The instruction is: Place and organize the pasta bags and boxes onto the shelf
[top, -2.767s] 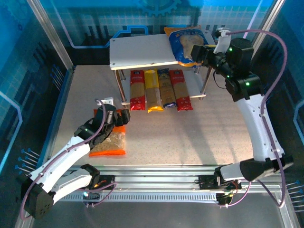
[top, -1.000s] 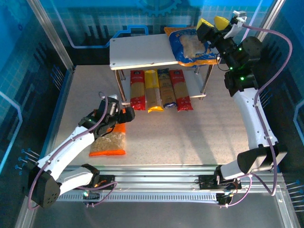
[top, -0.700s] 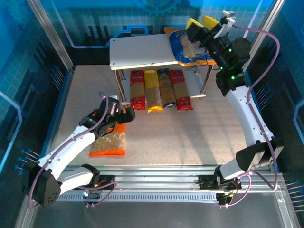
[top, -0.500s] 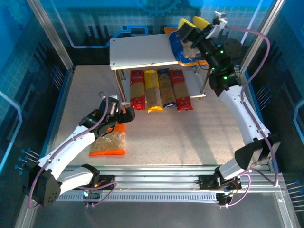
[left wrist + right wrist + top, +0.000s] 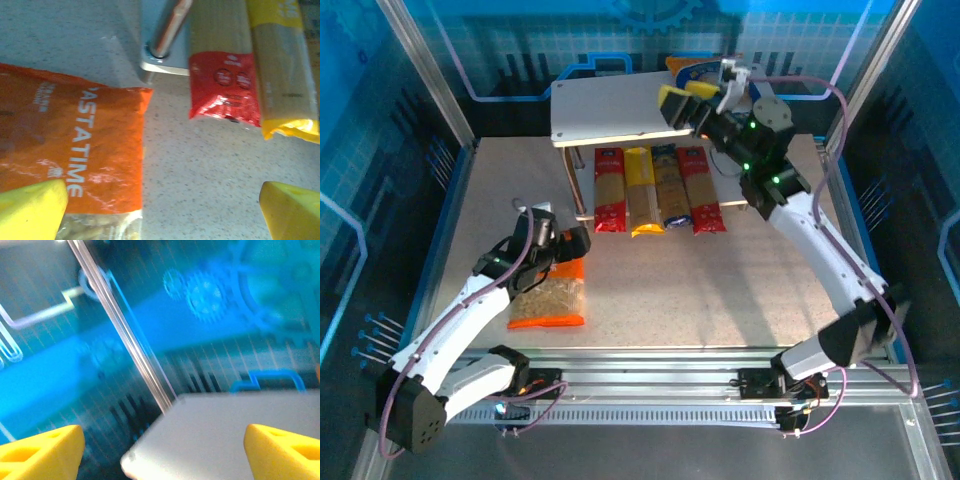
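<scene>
Our left gripper hangs wide open and empty over the far end of the orange bag. The bag lies on the table, long axis pointing toward the shelf; we judge this arm nearer.

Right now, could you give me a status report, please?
Left fingers open at edge of orange bag. Right fingers open above the top shelf. Four spaghetti packs on the lower shelf. Path looks clear.

I see four spaghetti packs side by side under the shelf top, beyond my left gripper; orange bag flat beneath it.
</scene>
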{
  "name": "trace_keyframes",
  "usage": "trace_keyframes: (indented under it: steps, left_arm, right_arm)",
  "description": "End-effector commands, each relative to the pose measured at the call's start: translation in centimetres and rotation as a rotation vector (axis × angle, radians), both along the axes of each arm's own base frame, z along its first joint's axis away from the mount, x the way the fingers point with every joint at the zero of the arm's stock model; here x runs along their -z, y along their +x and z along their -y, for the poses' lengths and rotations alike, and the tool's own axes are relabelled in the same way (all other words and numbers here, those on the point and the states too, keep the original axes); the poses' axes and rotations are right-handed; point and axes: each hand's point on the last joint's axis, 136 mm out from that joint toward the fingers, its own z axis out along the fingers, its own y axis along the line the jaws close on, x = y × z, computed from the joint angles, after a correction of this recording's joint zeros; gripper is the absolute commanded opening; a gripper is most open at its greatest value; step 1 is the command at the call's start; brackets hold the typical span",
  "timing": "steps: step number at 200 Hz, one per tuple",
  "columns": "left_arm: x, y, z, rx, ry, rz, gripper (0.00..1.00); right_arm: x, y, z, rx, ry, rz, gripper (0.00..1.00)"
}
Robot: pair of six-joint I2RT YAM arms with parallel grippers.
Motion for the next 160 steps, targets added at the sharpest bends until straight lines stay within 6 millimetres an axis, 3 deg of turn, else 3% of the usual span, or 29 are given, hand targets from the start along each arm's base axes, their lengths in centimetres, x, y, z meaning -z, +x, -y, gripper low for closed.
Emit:
trace_keyframes:
  steps: [1, 21, 45, 116, 160]
  left_arm:
    - [0.9, -0.9, -2.5, -0.058, 0.073, -0.04, 0.99]
    - [0.8, -1.2, -3.6, -0.094, 0.111, -0.043, 0.99]
    - [1.4, -1.4, -4.0, -0.106, 0.134, -0.077, 0.99]
    - [7.1, -4.8, -5.6, -0.185, 0.189, -0.307, 0.99]
    - [9.9, -4.8, -5.3, -0.197, 0.183, -0.401, 0.99]
  right_arm:
    - [4.8, -2.6, 1.6, 0.04, -0.149, -0.097, 0.85]
    - [8.9, -3.4, 2.5, 0.055, -0.204, -0.18, 0.85]
    - [11.3, -4.5, 2.8, 0.038, -0.255, -0.241, 0.85]
    - [14.2, -8.1, 5.8, 0.09, -0.352, -0.305, 0.86]
    - [14.8, -8.8, 7.8, 0.14, -0.356, -0.31, 0.87]
